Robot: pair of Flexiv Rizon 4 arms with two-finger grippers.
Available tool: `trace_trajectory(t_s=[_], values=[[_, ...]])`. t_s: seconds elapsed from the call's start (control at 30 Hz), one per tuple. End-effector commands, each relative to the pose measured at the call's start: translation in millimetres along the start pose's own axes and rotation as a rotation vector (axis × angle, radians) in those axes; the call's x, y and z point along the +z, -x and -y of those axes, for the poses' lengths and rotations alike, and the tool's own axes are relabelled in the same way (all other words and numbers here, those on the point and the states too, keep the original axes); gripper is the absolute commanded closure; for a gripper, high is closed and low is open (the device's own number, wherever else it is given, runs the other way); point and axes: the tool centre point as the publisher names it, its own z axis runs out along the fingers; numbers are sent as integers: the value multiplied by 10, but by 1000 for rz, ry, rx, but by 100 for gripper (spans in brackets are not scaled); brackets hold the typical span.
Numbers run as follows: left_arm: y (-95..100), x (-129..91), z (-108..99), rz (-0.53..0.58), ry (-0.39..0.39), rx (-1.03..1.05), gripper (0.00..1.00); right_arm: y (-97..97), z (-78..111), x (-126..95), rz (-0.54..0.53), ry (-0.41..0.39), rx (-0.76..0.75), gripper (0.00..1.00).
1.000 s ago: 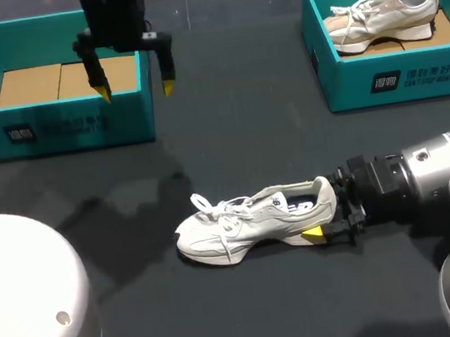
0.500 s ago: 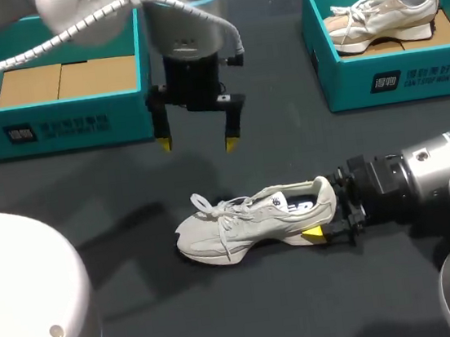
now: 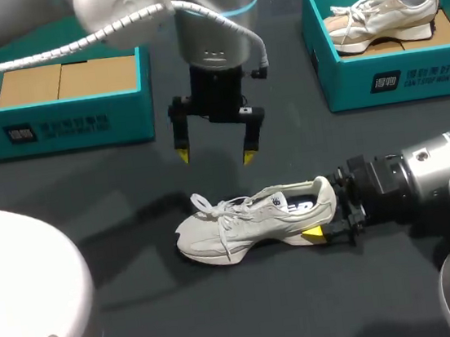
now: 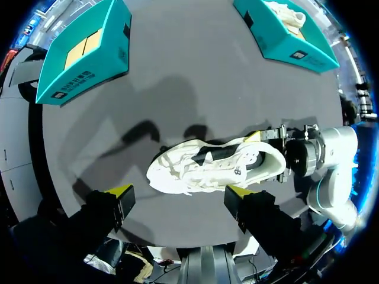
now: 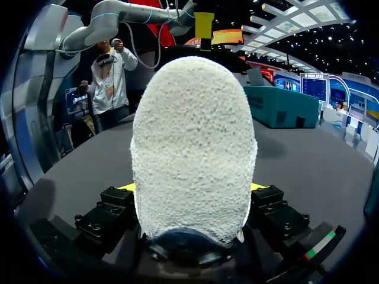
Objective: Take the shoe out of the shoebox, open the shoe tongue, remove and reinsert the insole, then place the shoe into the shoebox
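A pale grey shoe [image 3: 248, 221] stands upright on the dark table, toe to the left, laces loose. My right gripper [image 3: 325, 212] comes in from the right and is shut on its heel; the heel [image 5: 192, 148] fills the right wrist view between the two fingers, whose yellow tips [image 5: 126, 187] barely show. My left gripper [image 3: 215, 155] hangs open above and just behind the shoe's middle. In the left wrist view the shoe [image 4: 213, 165] lies below and ahead of the open left gripper [image 4: 177, 192], not touching it.
A teal shoebox [image 3: 72, 126] with a cardboard floor stands at the back left. A second teal shoebox [image 3: 399, 81] at the back right holds another pale shoe [image 3: 383, 13]. Both boxes [image 4: 83, 59] [image 4: 290, 41] also show in the left wrist view.
My left arm has swung from over the back-left box to the middle of the table and lower, above the shoe. The right arm and the shoe have stayed put.
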Motion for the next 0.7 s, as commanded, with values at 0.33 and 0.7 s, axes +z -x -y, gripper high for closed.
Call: trace_trajectory(t_s=[0.33,0.7], values=[[-785,287,4,161,135,-3,0,3,-8,1,0,-4,0,100],[-985,575,1,235,124,-75,7,3,-8,1,0,-4,0,100]])
